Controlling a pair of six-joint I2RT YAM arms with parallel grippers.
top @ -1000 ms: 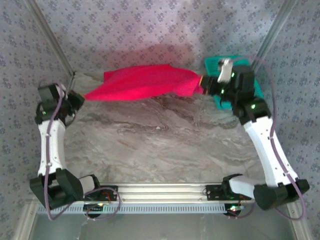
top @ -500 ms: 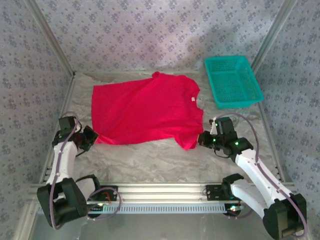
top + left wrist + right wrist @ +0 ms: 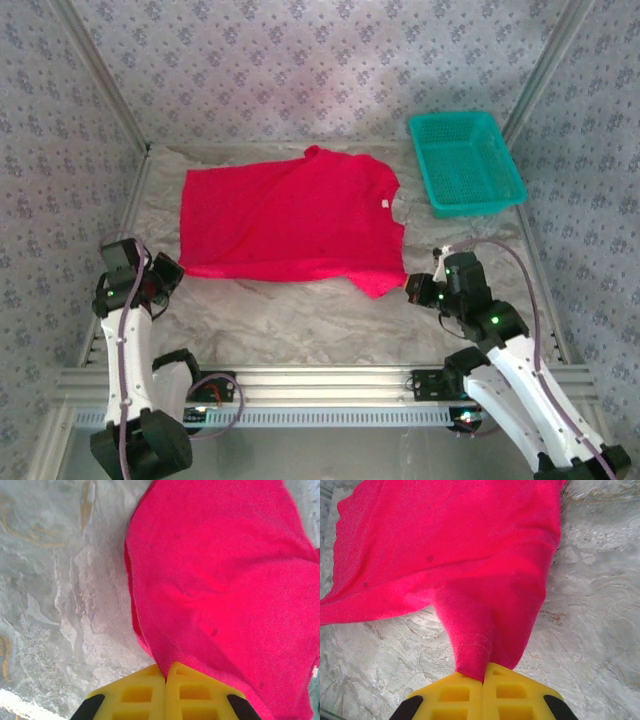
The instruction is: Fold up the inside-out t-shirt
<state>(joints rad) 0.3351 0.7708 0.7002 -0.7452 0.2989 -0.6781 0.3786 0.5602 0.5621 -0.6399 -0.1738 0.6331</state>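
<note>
The t-shirt (image 3: 290,220) lay with its far part on the table (image 3: 300,325) and its near edge held up, upper middle of the top frame, with its neck toward the right. The basket (image 3: 466,162) stood at upper right, near the neck but apart from it. The left gripper (image 3: 172,272) met the shirt's lower-left corner and the right gripper (image 3: 412,290) its lower-right tip, each with cloth pinched between its fingers.

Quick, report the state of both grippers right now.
Left gripper: closed, pinching an edge of the t-shirt.
Right gripper: closed, pinching the t-shirt by a sleeve.
</note>
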